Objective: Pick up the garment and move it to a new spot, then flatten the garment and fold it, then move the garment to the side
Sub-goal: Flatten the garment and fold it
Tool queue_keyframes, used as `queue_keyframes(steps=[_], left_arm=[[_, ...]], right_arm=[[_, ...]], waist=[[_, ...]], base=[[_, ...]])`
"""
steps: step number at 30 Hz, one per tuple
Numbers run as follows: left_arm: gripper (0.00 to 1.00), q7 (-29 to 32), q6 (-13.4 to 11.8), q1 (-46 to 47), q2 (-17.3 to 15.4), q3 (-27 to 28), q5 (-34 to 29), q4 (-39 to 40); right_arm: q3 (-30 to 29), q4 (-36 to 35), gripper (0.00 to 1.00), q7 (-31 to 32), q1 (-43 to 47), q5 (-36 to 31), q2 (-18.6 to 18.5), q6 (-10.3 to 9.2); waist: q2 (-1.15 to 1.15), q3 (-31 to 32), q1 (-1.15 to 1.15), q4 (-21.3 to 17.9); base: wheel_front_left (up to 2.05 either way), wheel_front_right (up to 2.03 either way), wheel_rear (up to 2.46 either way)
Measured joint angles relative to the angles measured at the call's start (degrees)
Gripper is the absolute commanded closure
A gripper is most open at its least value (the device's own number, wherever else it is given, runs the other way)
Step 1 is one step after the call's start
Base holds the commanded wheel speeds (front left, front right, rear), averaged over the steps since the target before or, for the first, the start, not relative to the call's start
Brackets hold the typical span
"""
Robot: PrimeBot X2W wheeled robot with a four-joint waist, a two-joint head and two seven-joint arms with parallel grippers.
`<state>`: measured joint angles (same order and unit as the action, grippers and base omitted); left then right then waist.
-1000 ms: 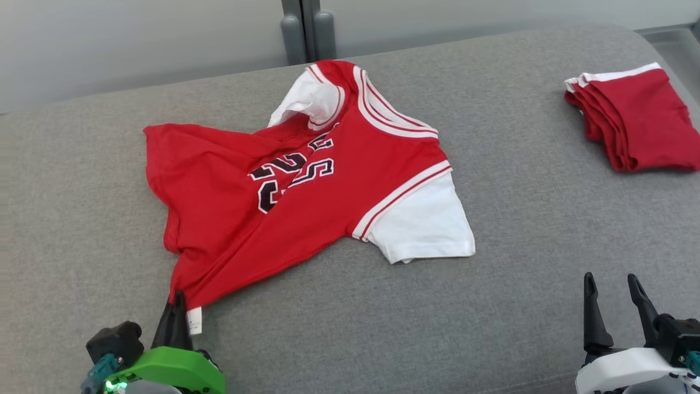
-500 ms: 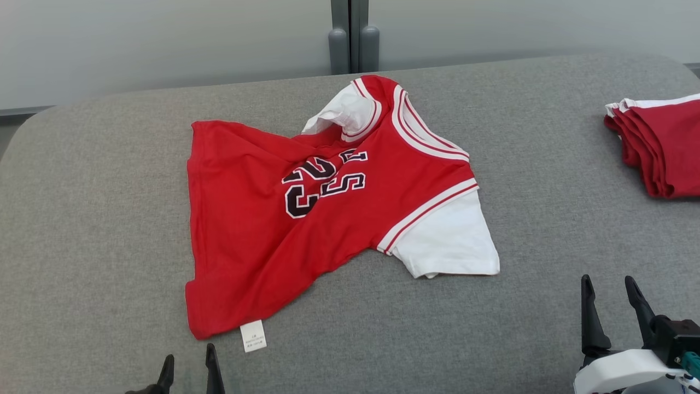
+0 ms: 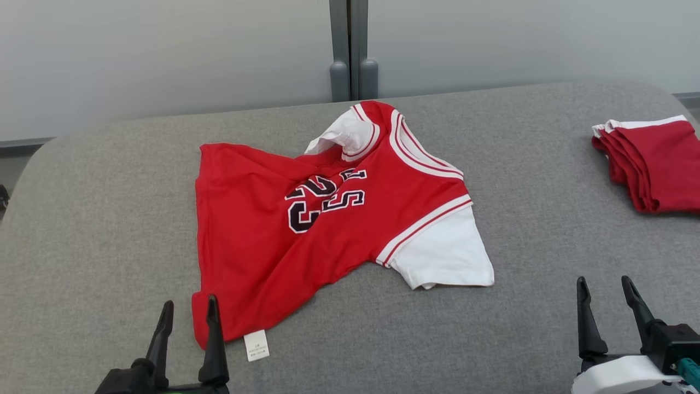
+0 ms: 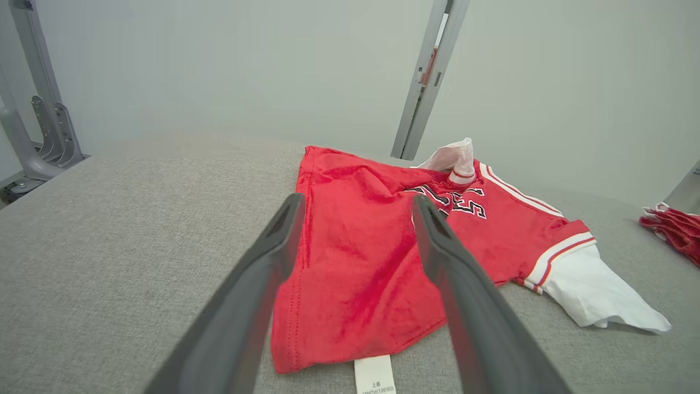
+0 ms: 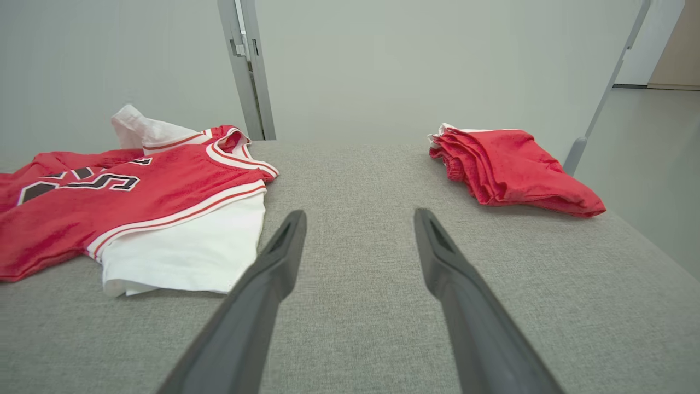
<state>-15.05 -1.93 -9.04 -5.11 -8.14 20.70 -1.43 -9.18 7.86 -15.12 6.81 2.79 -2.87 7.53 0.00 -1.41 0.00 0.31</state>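
In the head view we see the red shirt (image 3: 306, 235) lying rumpled near the middle of the grey pad (image 3: 547, 230), number side up. One white sleeve (image 3: 448, 254) is spread toward our right, and the other is bunched up beside the collar (image 3: 415, 156). Our left gripper (image 3: 188, 303) sits at the lower left with its fingers apart and nothing between them, close by the shirt's near corner and its white label (image 3: 256, 345); we cannot tell whether it touches the cloth. Our right gripper (image 3: 601, 282) is at the lower right, also spread and empty, well apart from the shirt. A folded pile (image 3: 656, 164) of red cloth lies at the far right. In the left wrist view the hem corner and label lie on the pad just ahead of the spread fingers. In the right wrist view the fingers point at bare pad between the white sleeve and the folded pile. We judge the shirt light, soft and limp, so it will sag and bunch wherever it is not held. To flatten it we would pinch two spread points: the hem corner by the label with the left gripper, and the near sleeve seam with the right.
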Motion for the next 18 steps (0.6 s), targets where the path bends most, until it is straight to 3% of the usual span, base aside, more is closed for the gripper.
queue_keyframes(steps=[1,7,18], left_arm=[[0.0,0.0,2.3,-0.7,0.8,1.3,-1.5,-0.5],[0.0,-0.1,6.6,-2.8,2.0,3.5,-5.3,-3.7],[0.0,-0.1,9.0,-3.1,2.2,7.2,-6.5,-4.8]], right_arm=[[0.3,-0.7,0.0,0.0,0.0,0.0,0.1,0.0],[1.9,-1.4,0.0,0.0,1.0,0.3,0.0,0.0],[4.4,-0.6,0.0,0.0,1.8,0.7,0.0,0.0]], waist=[[0.0,0.9,0.0,0.2],[0.0,3.1,0.0,1.1],[0.0,3.8,0.0,1.6]], base=[[0.0,0.0,0.0],[0.0,0.0,0.0],[0.0,0.0,0.0]])
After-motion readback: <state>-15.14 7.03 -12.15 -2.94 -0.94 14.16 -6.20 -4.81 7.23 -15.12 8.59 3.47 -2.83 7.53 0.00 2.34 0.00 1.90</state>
